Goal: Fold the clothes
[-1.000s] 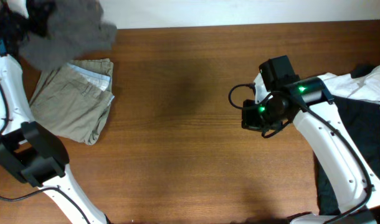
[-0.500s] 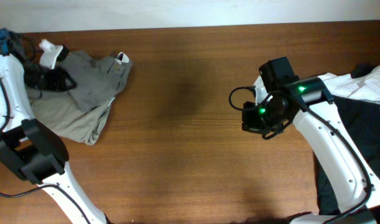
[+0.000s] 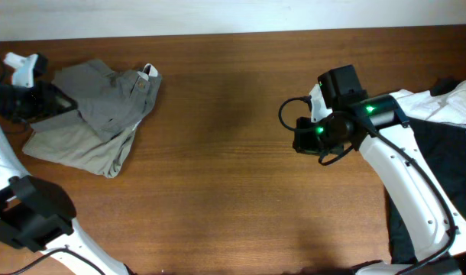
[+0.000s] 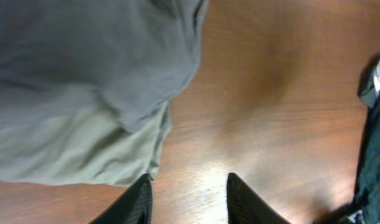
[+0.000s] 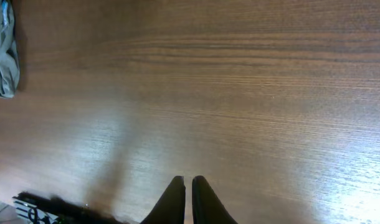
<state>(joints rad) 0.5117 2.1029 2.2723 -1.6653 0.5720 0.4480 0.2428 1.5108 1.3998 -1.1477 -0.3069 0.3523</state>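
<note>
A grey garment (image 3: 111,92) lies crumpled on top of folded khaki shorts (image 3: 80,145) at the table's far left. In the left wrist view the grey garment (image 4: 84,56) overlaps the khaki shorts (image 4: 71,155). My left gripper (image 3: 61,99) is open and empty at the pile's left edge, its fingers (image 4: 187,196) over bare wood beside the khaki cloth. My right gripper (image 3: 298,137) is nearly shut and empty above the bare table right of centre, its fingertips (image 5: 188,186) slightly apart. A heap of white cloth (image 3: 439,107) and black cloth (image 3: 439,168) lies at the right edge.
The brown wooden table (image 3: 218,168) runs between the two piles. The right arm's white link (image 3: 409,191) crosses over the black cloth. The left arm's base (image 3: 27,214) stands at the front left. A white wall borders the table's far edge.
My left gripper has dropped the grey garment onto the khaki shorts and moved toward the table's front edge, open. The right gripper has shifted slightly left.
</note>
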